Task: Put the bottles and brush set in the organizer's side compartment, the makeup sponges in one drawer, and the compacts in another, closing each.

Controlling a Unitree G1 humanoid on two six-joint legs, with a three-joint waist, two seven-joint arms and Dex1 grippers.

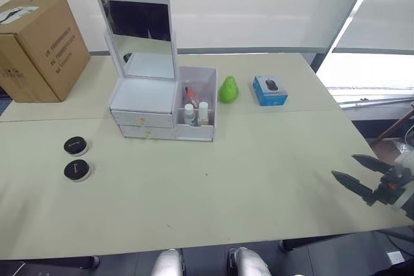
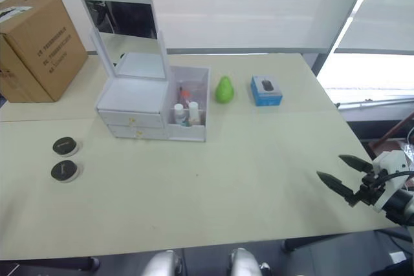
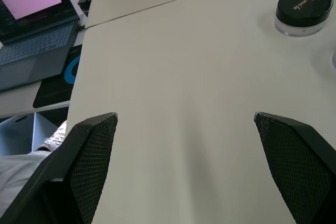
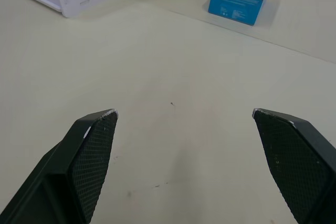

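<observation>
With bottles seen in the organizer, the compacts left of it (drawers appear shut) are best approached squarely by the spread left tool; the right tool is spread.

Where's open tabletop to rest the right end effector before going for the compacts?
Widest bare stretch: front of the table, between the compacts and the right end effector. Crowded along the back: cardboard box, organizer, green pear, blue box.

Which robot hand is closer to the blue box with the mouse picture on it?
The right. The right gripper hovers open over the table's near right edge, on the same side as the blue cardboard box. The left gripper is open by the black-lidded round compacts, far across the table.
</observation>
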